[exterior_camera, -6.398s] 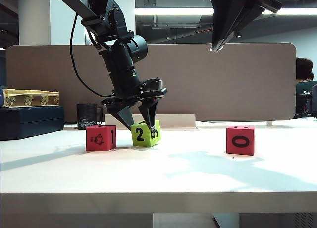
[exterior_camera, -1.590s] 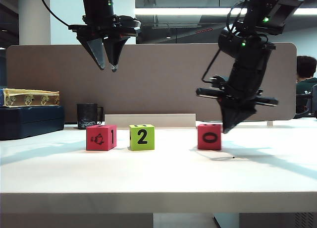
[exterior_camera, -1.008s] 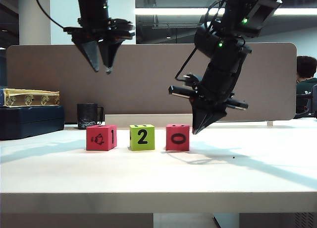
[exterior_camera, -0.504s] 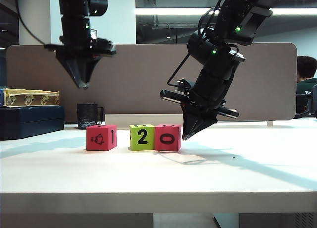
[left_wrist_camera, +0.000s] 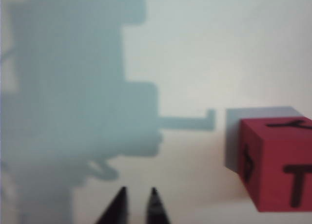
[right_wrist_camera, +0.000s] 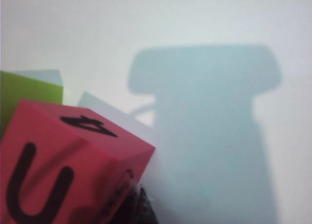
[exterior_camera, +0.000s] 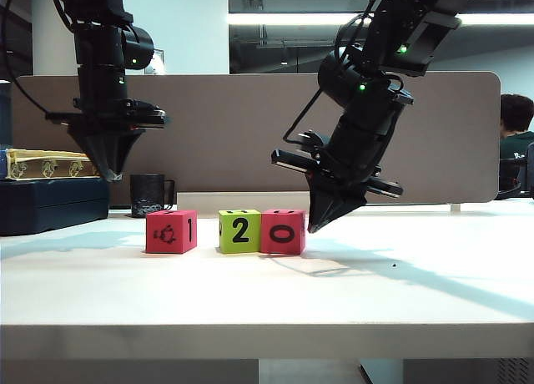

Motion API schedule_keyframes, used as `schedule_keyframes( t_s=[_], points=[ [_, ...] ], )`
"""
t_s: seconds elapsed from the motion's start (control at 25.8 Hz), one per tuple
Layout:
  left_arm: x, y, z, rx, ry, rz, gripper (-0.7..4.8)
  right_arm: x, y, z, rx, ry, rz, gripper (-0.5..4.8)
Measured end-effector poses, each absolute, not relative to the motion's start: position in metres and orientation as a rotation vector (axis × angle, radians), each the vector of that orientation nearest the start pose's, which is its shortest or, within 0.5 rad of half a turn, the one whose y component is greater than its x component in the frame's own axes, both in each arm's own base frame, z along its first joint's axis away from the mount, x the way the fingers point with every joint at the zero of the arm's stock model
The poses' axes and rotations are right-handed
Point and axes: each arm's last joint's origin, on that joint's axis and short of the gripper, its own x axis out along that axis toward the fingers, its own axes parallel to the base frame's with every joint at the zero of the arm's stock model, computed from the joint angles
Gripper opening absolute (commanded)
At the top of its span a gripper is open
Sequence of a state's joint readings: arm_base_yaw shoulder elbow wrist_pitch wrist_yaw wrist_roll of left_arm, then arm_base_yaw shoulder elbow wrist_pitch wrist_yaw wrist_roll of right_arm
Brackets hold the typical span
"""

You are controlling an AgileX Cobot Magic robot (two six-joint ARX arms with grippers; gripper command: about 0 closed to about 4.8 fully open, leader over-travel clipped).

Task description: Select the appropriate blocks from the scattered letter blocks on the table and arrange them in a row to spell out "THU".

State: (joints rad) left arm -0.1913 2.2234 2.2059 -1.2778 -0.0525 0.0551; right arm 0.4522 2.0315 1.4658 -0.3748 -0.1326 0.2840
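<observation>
The right gripper has its fingers pressed together, holding nothing, tips low against the right side of the red "0" block, which touches the green "2" block on the white worktop. The left gripper hangs well above the worktop with its fingers narrowed to a slim gap around nothing, up and to the left of the red "1" block, which stands a little apart from the green one. Behind the blocks sits a black mug.
</observation>
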Motion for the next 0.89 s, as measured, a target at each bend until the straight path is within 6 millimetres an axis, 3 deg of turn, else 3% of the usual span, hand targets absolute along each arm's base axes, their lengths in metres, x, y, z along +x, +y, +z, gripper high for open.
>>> schedule_keyframes(
  t_s=[0.66, 0.89],
  points=[
    [0.457, -0.096, 0.226, 0.123, 1.426, -0.276, 0.16, 0.389, 0.195, 0.182, 0.11, 0.991, 0.409, -0.09],
    [0.456, -0.111, 0.221, 0.106, 1.425, -0.344, 0.16, 0.389, 0.195, 0.182, 0.113, 0.992, 0.408, -0.09]
  ],
)
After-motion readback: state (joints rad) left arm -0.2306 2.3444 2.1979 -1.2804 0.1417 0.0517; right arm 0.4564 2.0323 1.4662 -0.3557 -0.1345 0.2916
